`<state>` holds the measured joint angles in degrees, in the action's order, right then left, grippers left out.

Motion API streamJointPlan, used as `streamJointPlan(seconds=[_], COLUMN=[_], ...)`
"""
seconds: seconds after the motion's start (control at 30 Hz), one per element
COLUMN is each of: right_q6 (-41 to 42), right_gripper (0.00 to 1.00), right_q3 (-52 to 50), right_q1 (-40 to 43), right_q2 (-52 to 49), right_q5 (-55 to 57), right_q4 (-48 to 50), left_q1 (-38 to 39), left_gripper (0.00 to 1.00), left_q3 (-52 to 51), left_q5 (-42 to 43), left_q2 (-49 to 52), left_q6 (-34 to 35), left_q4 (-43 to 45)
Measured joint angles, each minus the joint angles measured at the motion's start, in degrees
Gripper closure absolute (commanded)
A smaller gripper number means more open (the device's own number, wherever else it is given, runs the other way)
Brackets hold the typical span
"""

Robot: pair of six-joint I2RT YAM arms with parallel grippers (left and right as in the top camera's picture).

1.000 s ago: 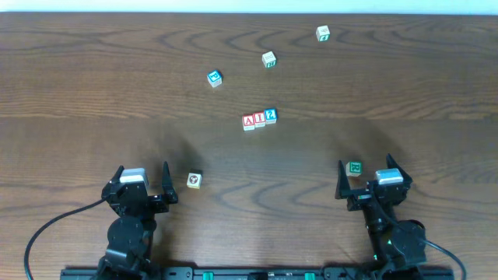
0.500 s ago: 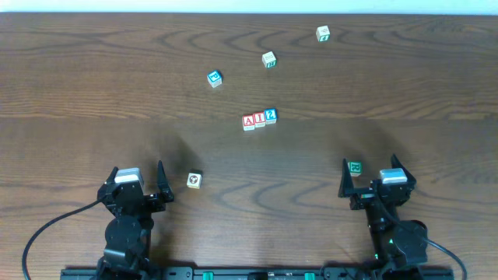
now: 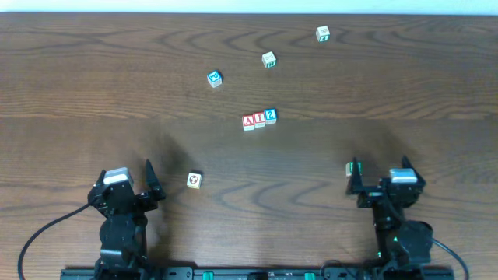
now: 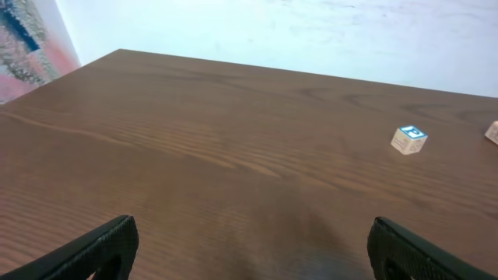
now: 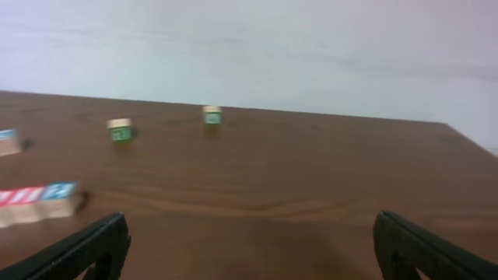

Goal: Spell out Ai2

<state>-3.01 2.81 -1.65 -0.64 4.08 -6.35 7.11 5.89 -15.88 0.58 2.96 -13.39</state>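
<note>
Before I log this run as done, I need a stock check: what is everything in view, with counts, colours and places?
row of wooden letter blocks: three, red A, red I, blue 2, touching, table centre
blue-faced wooden block: one, blue, beyond the row, to its left
green-marked wooden block: one, green, beyond the row
farthest green-marked wooden block: one, green, far right
yellow-edged wooden block: one, yellow, near side, left of centre
green-faced wooden block: one, green, near right, partly hidden
brown wooden table: one, brown, under everything
left gripper: one, black, near left, jaws open
right gripper: one, black, near right, jaws open
</note>
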Motion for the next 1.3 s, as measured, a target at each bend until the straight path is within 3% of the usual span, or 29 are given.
streamJointPlan(seconds=[0.23, 0.53, 1.3], right_q6=[0.0, 0.0, 0.0], right_gripper=[0.01, 0.01, 0.01], right_q3=[0.0, 0.0, 0.0], right_q1=[4.1, 4.3, 4.3], right_q2=[0.0, 0.0, 0.0], right_q5=[0.1, 0.1, 0.1], right_q4=[0.0, 0.0, 0.0], left_q1=[-0.1, -5.2, -5.4], left_gripper=[0.04, 0.05, 0.05], left_q3=[0.0, 0.0, 0.0], left_q5=[0.0, 0.0, 0.0], left_q2=[0.0, 0.0, 0.0], left_q6=[0.0, 0.0, 0.0], left_q4=[0.0, 0.0, 0.0])
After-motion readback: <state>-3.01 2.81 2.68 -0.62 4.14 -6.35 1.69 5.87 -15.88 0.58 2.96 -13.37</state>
